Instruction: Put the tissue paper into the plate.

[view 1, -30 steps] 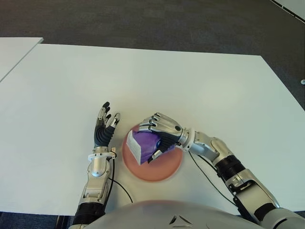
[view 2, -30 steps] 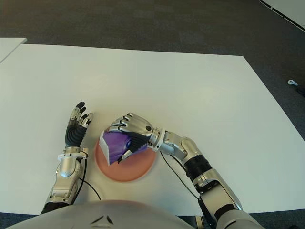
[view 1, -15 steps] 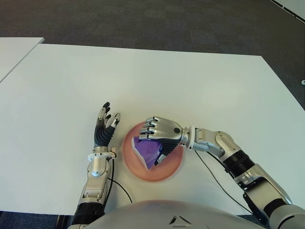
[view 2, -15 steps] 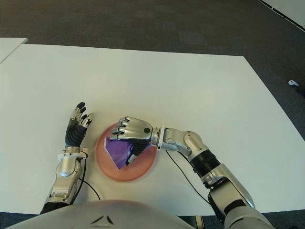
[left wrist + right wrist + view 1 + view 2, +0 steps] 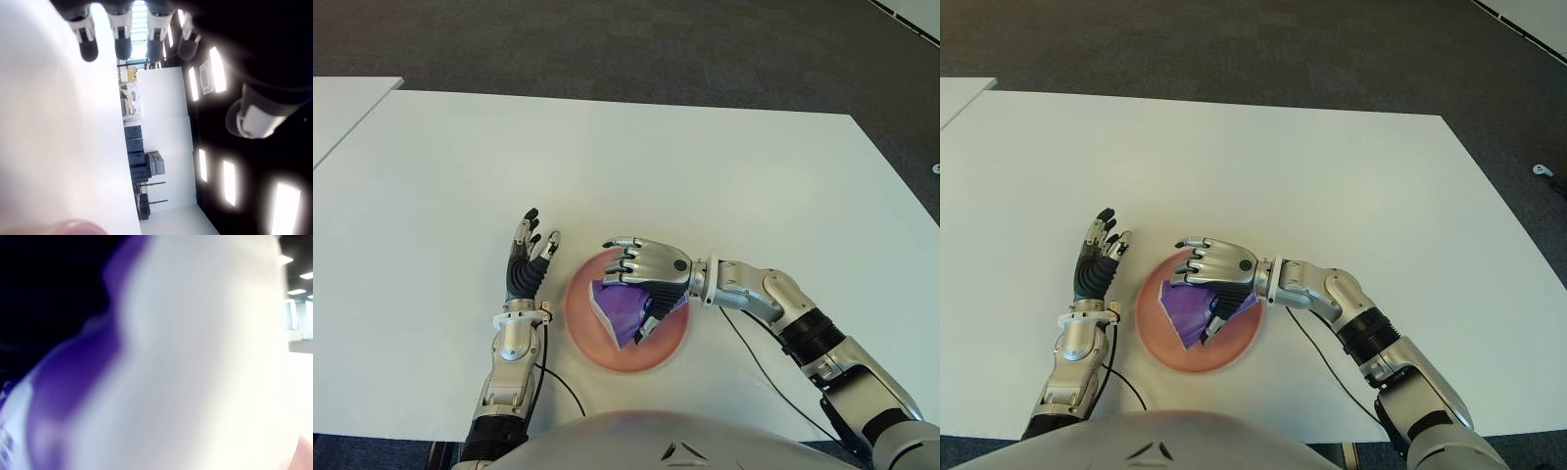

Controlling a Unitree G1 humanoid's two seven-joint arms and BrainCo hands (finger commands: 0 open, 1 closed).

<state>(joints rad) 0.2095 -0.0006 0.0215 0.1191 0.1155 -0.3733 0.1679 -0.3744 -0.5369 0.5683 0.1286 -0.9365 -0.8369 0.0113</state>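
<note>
The purple and white tissue paper pack (image 5: 622, 305) lies tilted in the pink plate (image 5: 658, 351) near the table's front edge. My right hand (image 5: 628, 294) reaches in from the right and covers the pack from above. Its little finger is stretched straight, its other fingers stay curled over the pack, and the thumb presses the pack's near edge. In the right wrist view the pack (image 5: 73, 382) fills the picture, close and blurred. My left hand (image 5: 529, 257) shows just left of the plate, fingers spread and pointing away from me, holding nothing.
The white table (image 5: 705, 166) stretches far beyond the plate and to both sides. A second white table (image 5: 342, 98) stands at the far left, with dark carpet (image 5: 607, 39) behind. Thin black cables (image 5: 756, 364) run along both forearms near the front edge.
My right hand turned a little over the plate, and the pack turned flatter. The little finger has since uncurled and stretched out. The left hand has not moved.
</note>
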